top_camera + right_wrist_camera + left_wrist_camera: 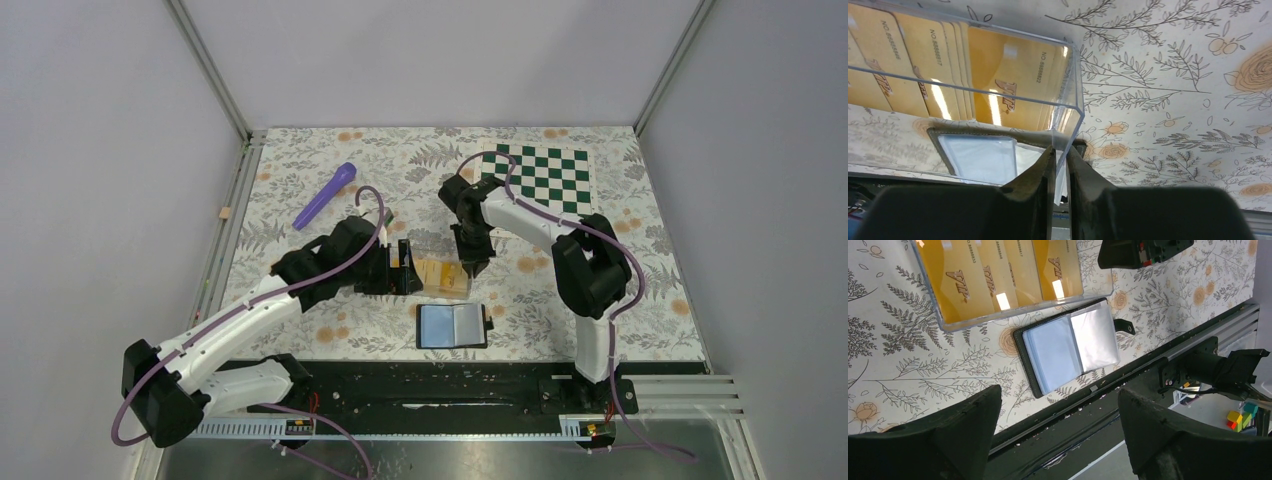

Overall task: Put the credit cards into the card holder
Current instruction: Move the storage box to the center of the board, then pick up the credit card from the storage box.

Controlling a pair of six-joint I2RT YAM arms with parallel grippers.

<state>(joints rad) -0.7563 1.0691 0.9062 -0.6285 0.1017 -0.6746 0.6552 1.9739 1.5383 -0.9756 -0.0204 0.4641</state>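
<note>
Several yellow-orange credit cards (963, 280) lie inside a clear plastic box (1013, 302), seen in the top view (440, 272) mid-table. The black card holder (452, 325) lies open just in front of the box, its grey-blue pockets up; it also shows in the left wrist view (1068, 350) and the right wrist view (983, 155). My right gripper (1060, 150) is shut on the clear box's (1075, 100) right end wall; the cards (1013, 90) sit inside. My left gripper (1058, 395) is open and empty, above the left part of the box (403, 268).
A purple pen-like object (325, 195) lies at the back left. A green-and-white chessboard (540, 175) lies at the back right. A black rail (430, 385) runs along the table's near edge. Enclosure walls stand on three sides.
</note>
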